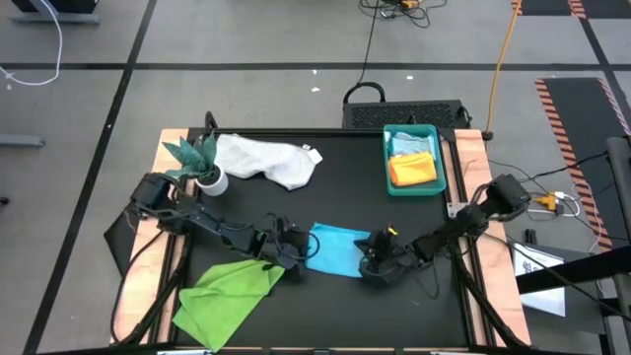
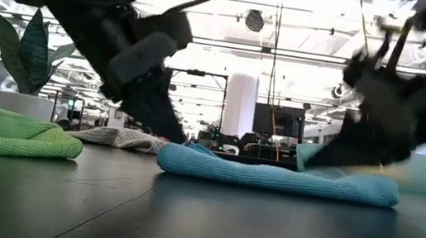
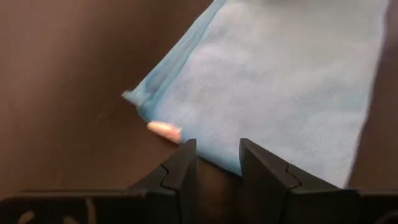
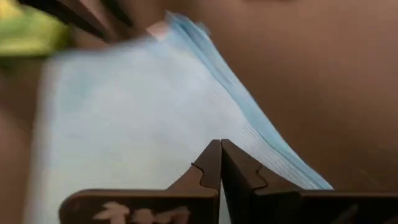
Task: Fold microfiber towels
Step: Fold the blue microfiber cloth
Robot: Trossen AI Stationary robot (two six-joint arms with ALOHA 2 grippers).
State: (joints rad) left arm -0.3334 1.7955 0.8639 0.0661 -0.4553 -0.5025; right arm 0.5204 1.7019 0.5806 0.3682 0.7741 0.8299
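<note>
turquoise towel [image 1: 335, 248] mid-frame, soft, light, limp: pinch at edge; left gripper [image 3: 214, 155] jaws parted, right gripper [image 4: 220, 163] clenched, seemingly empty.

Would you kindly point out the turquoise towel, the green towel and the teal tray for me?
turquoise towel [image 1: 335, 248], high view, middle of the folded cloth.
green towel [image 1: 225, 291], high view, middle of the cloth.
teal tray [image 1: 440, 160], high view, right-hand rim.

Premises: open-plan robotics lab; grey floor [image 1: 246, 39] with taped lines and hazard striping [image 1: 582, 108]; trailing cables [image 1: 370, 39]; ceiling strip lighting [image 2: 237, 6].
</note>
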